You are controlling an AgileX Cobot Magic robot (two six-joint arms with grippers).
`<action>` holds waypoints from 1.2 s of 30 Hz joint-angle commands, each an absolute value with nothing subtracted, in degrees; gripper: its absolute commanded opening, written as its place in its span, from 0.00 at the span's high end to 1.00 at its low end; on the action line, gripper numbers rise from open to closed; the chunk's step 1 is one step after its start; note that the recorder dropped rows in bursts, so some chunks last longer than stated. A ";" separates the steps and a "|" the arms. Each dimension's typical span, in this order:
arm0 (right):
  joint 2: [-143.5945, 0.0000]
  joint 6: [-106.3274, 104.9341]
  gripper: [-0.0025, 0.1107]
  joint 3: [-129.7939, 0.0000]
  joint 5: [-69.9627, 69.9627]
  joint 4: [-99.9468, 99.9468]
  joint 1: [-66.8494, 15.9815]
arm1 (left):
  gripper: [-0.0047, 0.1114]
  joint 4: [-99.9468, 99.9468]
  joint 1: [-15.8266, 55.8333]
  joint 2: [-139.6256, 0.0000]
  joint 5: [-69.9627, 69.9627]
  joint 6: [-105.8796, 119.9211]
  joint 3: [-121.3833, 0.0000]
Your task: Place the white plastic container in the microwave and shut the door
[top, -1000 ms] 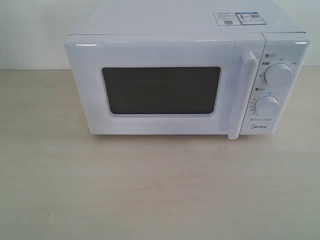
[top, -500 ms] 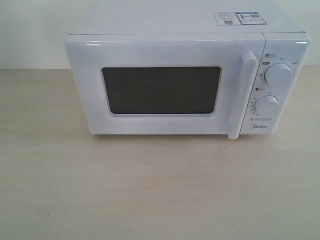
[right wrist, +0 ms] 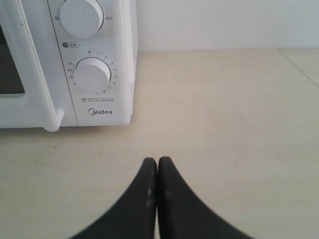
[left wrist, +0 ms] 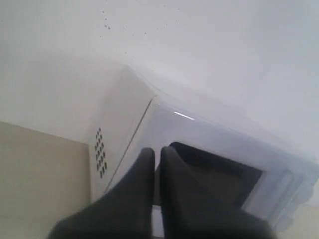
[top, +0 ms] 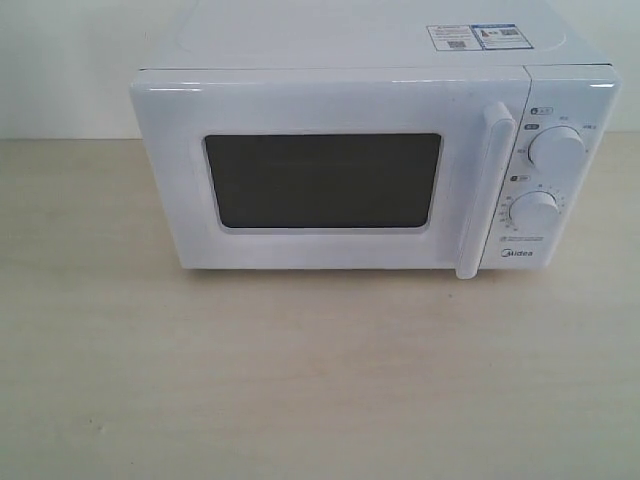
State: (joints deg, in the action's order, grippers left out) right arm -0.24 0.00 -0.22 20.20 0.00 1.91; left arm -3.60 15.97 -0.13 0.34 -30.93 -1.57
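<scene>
"Midea" on the microwave (top: 360,160) panel

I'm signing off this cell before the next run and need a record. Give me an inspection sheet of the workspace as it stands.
Surface: pale wood-look table, no marks or spills seen.
Job's things: microwave stands upright on the table; door shut, bar handle next to the two dials; white plastic container not seen in any view.
Clutter: nothing seen.
Grippers: left hand fingers together, holding nothing, facing the microwave's hinge-side corner; right hand fingers together, holding nothing, above the table on the dial side.
Cables: nothing seen.
Surroundings: plain white wall behind the microwave.
</scene>
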 commanded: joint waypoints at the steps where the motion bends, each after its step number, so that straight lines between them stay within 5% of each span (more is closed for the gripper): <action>1: 0.00 0.00 0.98 0.00 19.82 0.53 2.20 | 0.92 -3.83 17.75 0.00 2.33 -35.15 -1.26; 15: 0.00 0.00 0.98 0.00 19.82 0.53 2.20 | 0.92 -5.89 8.30 0.00 0.68 -30.27 0.00; 36: 0.00 0.00 0.98 0.00 18.46 0.53 2.20 | 0.92 -4.34 7.69 0.00 11.48 -16.20 0.00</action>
